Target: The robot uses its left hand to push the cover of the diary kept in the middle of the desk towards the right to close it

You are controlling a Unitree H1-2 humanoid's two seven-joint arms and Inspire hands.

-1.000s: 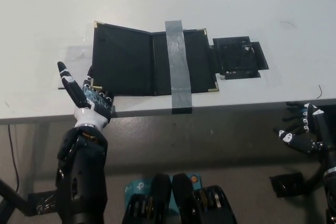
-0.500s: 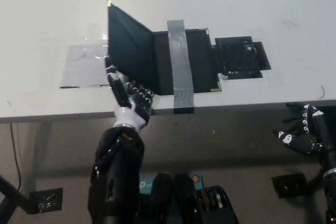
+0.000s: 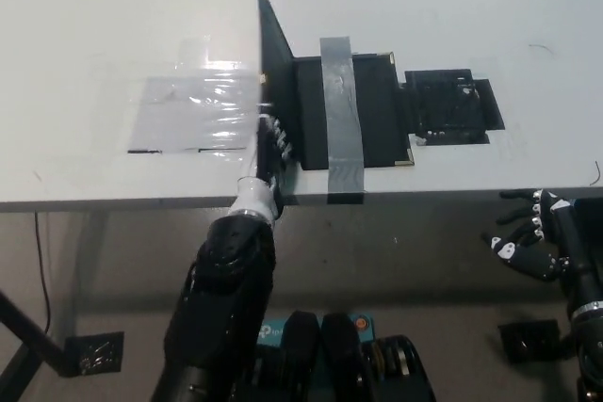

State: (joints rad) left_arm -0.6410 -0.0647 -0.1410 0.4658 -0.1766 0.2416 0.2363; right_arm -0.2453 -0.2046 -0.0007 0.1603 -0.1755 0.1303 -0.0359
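Observation:
A black diary (image 3: 377, 110) lies in the middle of the white desk (image 3: 94, 35), its right half held down by a strip of grey tape (image 3: 343, 105). Its left cover (image 3: 271, 54) stands almost upright, gold corners showing. My left hand (image 3: 270, 152) is open, fingers extended, pressed against the lower left face of that raised cover near the desk's front edge. My black right hand (image 3: 529, 237) rests below the desk edge at the right, fingers apart, holding nothing.
A clear plastic sheet (image 3: 193, 110) is taped flat on the desk where the cover lay. A black flap or pad (image 3: 450, 105) sits just right of the diary. The desk's front edge (image 3: 424, 197) runs across the picture's middle.
The left hand has moved right, lifting the cover from a slant to nearly upright. The plastic sheet beneath is now uncovered. The camera view shifted slightly. The right hand stayed put.

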